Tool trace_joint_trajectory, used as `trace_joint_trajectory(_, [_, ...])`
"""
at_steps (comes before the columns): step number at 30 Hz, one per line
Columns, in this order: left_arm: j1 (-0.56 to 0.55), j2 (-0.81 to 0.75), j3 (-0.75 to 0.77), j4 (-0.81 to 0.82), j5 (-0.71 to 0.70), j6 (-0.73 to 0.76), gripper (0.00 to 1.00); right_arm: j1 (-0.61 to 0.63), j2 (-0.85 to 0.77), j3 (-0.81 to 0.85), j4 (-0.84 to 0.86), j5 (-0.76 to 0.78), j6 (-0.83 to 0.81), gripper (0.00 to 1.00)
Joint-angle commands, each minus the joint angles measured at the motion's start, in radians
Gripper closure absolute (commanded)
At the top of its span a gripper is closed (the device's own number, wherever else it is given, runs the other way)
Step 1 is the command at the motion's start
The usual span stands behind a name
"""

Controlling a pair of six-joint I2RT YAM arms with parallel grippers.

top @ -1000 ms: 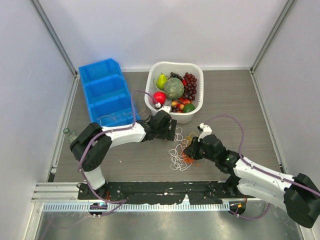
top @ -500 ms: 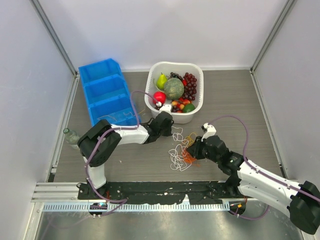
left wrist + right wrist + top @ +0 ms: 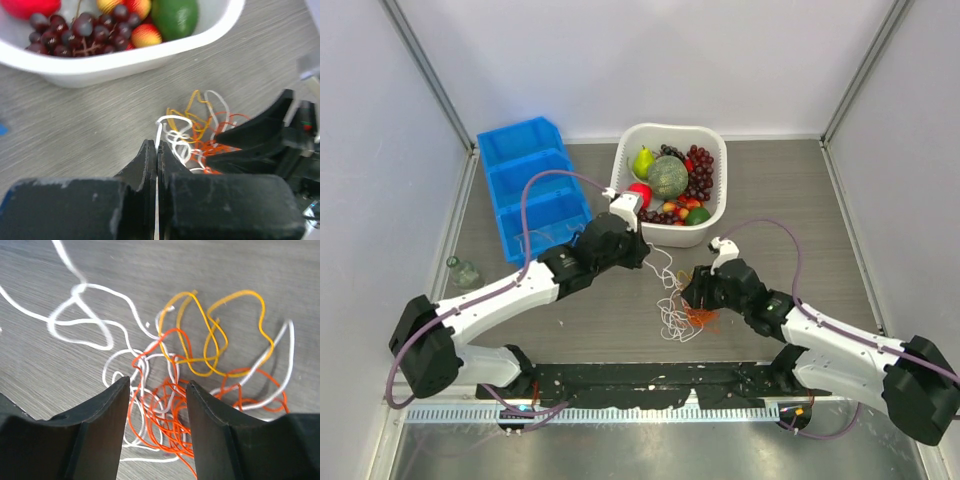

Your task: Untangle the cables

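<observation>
The grey bench (image 3: 790, 200) carries a blue bin (image 3: 525, 180) of three compartments at its far left. Near the bin stands a white basket (image 3: 672, 236) full of fruit (image 3: 668, 178).

The left arm (image 3: 510, 290) reaches from the near left corner toward the front of the basket. The right arm (image 3: 830, 340) comes in low from the near right.

The left claw (image 3: 157, 150) is closed, its two fingers pressed together on a white cable (image 3: 159, 131) that runs down from them into the heap. The right claw (image 3: 156, 390) stands open low over the heap, one finger on each side of the orange-red cable (image 3: 165, 427). Whether its tips touch the bench cannot be told.

The cables (image 3: 682, 310) lie in one tangled heap on the bench, just in front of the basket and between the two claws. In the right wrist view the yellow-orange cable (image 3: 220, 340) makes loose loops on the far side. White loops spread to the left and thread through the dense orange-red knot.
</observation>
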Motion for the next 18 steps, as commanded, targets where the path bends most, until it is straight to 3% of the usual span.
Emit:
trace_joint_trajectory(1, [-0.006, -0.026, 0.136, -0.172, 0.093, 0.079, 1.0, 0.04, 0.008, 0.12, 0.078, 0.028, -0.13, 0.45])
trace_joint_trajectory(7, [-0.005, -0.032, 0.31, -0.307, 0.127, 0.116, 1.0, 0.071, -0.04, 0.211, 0.103, 0.025, -0.252, 0.4])
trace_joint_trajectory(18, [-0.005, -0.11, 0.512, -0.394, 0.285, 0.175, 1.0, 0.071, 0.093, 0.455, 0.13, -0.029, -0.342, 0.39])
